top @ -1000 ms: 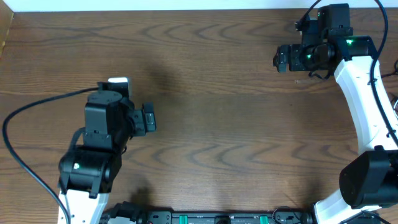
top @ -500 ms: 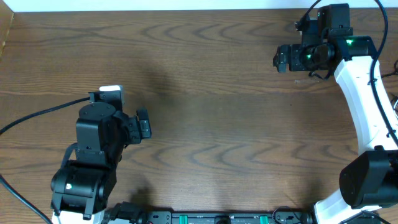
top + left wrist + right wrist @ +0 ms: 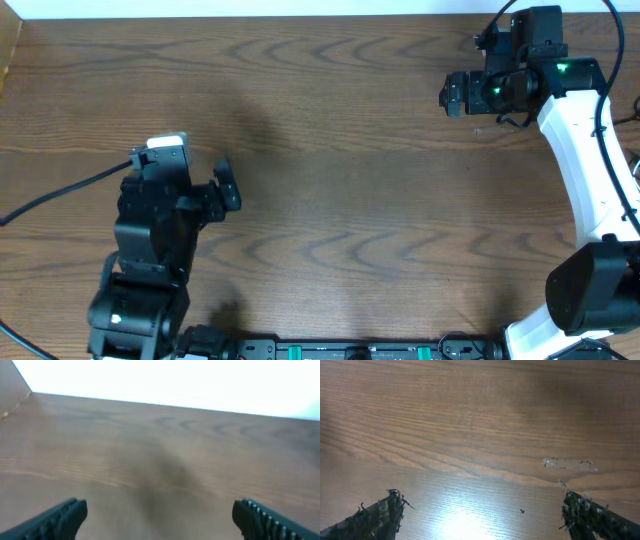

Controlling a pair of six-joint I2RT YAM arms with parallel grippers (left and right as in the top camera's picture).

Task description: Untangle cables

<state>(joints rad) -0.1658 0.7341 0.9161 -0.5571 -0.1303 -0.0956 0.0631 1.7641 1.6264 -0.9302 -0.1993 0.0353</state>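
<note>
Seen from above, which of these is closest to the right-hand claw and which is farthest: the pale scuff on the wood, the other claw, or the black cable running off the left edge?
Starting from the right gripper, in the overhead view:
1. Pale scuff, right beside it.
2. Left gripper, well across toward the left side.
3. Black cable, farthest, trailing off the left edge.

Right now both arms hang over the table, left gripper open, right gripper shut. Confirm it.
Wrong on one point: the right gripper is open, fingers wide apart, as the right wrist view shows. The left gripper is open, and both hang over the table.
</note>
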